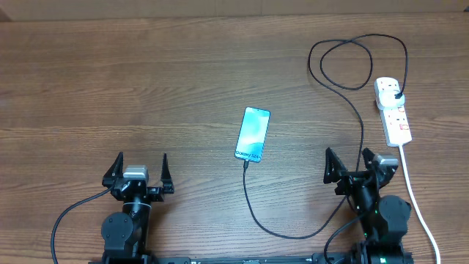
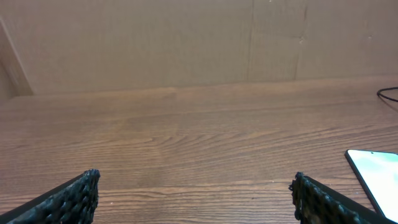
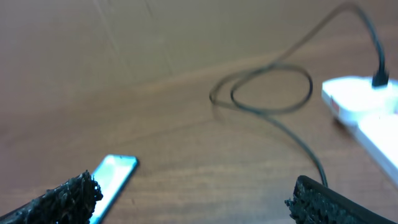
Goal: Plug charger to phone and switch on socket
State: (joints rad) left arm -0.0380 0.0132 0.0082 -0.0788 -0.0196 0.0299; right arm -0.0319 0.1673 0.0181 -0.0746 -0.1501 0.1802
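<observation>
Left gripper (image 1: 141, 164) and right gripper (image 1: 346, 163) stood open, empty; phone (image 1: 253, 133) lay mid-table, charger (image 1: 362, 136) tip at its near end, plug seated in far-right socket (image 1: 393, 111).

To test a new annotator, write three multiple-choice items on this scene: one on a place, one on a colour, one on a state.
1. Where is the socket relative to the phone?
A. to its right
B. to its left
C. on top of it

2. What colour is the charger cable?
A. white
B. black
C. red

3. How do the left gripper and right gripper stand?
A. both shut
B. one open, one shut
C. both open

Answers:
1 A, the overhead view shows it far right of the phone.
2 B, a thin black line runs from socket to phone.
3 C, both wrist views show the fingers spread wide.
</observation>
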